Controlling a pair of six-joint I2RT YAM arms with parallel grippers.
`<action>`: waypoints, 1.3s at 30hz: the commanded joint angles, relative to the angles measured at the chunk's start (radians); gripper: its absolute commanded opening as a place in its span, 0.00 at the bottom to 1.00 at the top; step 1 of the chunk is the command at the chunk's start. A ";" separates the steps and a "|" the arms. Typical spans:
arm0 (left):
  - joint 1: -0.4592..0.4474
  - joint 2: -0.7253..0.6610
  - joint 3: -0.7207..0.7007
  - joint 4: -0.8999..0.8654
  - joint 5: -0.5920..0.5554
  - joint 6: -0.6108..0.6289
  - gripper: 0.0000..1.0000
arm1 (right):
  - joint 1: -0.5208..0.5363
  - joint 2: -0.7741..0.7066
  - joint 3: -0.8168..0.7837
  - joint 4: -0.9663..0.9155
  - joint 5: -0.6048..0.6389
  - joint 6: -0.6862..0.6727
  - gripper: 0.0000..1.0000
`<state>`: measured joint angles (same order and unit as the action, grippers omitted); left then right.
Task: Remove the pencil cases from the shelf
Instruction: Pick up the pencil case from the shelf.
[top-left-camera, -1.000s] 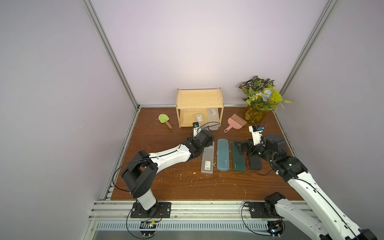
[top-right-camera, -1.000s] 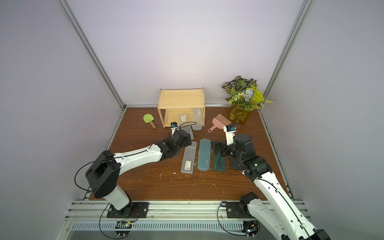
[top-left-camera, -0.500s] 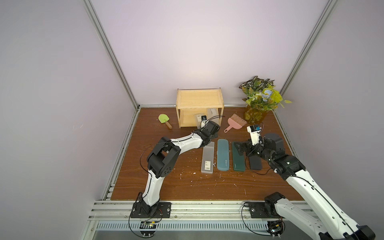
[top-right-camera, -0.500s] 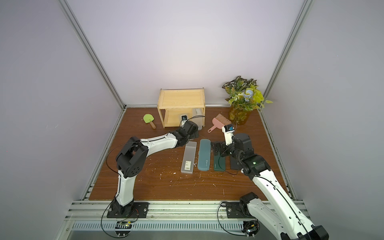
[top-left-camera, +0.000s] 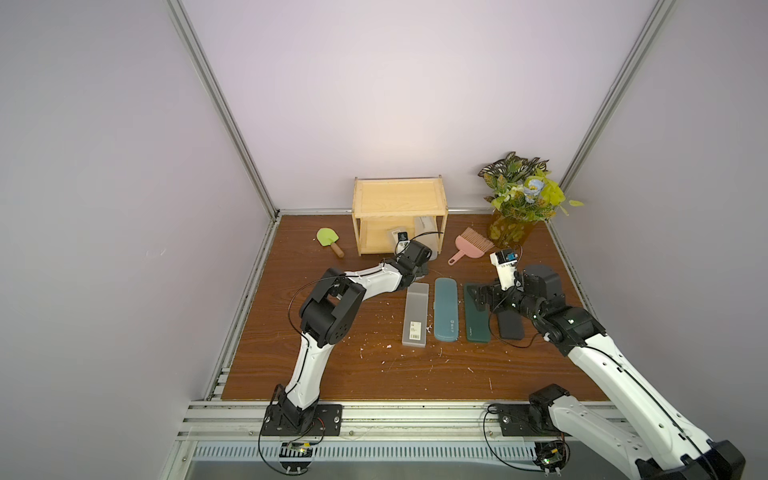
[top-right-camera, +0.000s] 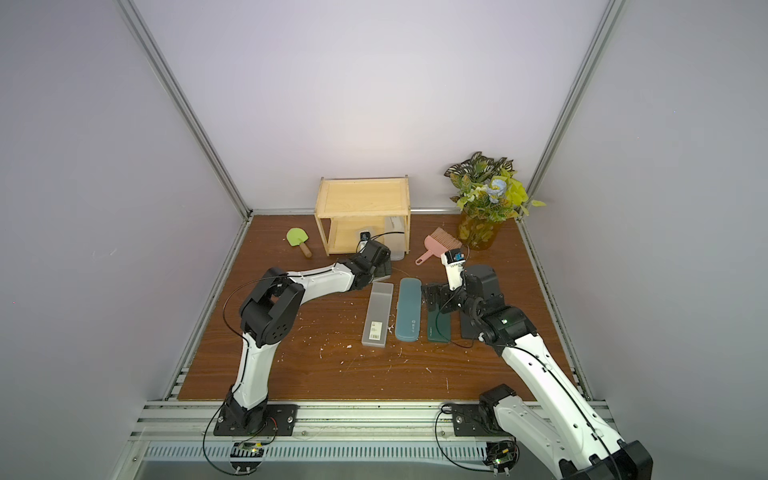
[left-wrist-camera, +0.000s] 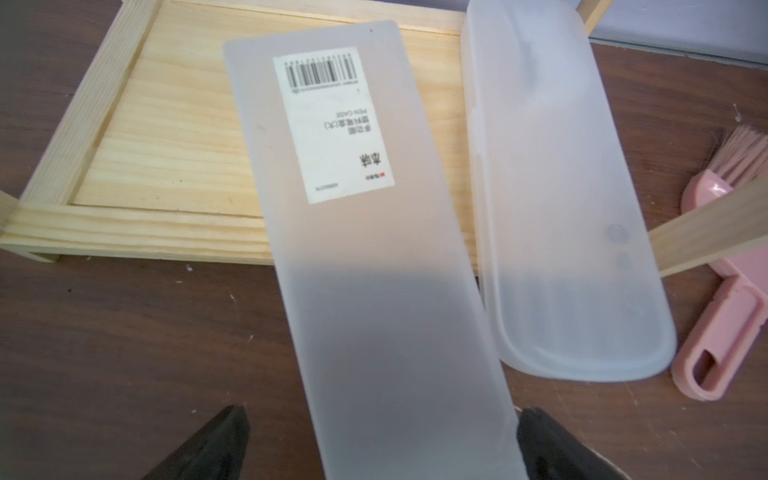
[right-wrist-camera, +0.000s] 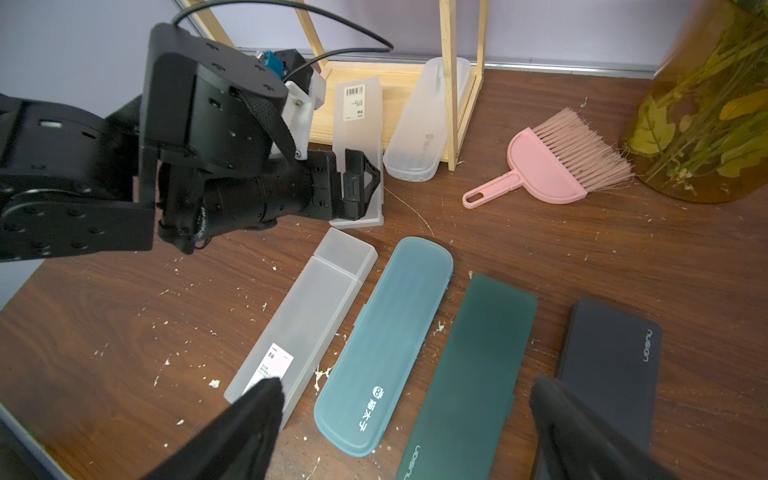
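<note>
Our left gripper (left-wrist-camera: 382, 415) stands wide apart, straddling the near end of the stickered frosted case (left-wrist-camera: 365, 232). The case's long axis runs straight away from the gripper. Its far end rests on the shelf (left-wrist-camera: 174, 124), its near end out over the tabletop (left-wrist-camera: 124, 332). We judge a straight pull back suits. The rounded frosted case (left-wrist-camera: 561, 208) lies just beside it, so room is tight there. Our right gripper (right-wrist-camera: 407, 386), also apart, hovers farther off above the dark green case (right-wrist-camera: 386, 345).
</note>
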<state>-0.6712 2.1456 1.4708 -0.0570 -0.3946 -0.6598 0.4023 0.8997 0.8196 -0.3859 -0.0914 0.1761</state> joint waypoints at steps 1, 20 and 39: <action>0.011 0.032 0.043 -0.006 0.021 0.026 1.00 | -0.003 -0.004 0.026 0.013 -0.002 -0.015 0.99; 0.036 0.013 0.054 -0.002 0.138 -0.030 1.00 | -0.004 0.006 0.026 0.010 0.002 -0.019 0.99; 0.051 0.045 0.072 -0.038 0.146 -0.043 0.96 | -0.005 -0.003 0.011 0.008 0.005 -0.023 0.99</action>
<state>-0.6388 2.1765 1.5192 -0.0643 -0.2195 -0.7029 0.4023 0.9119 0.8196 -0.3862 -0.0910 0.1677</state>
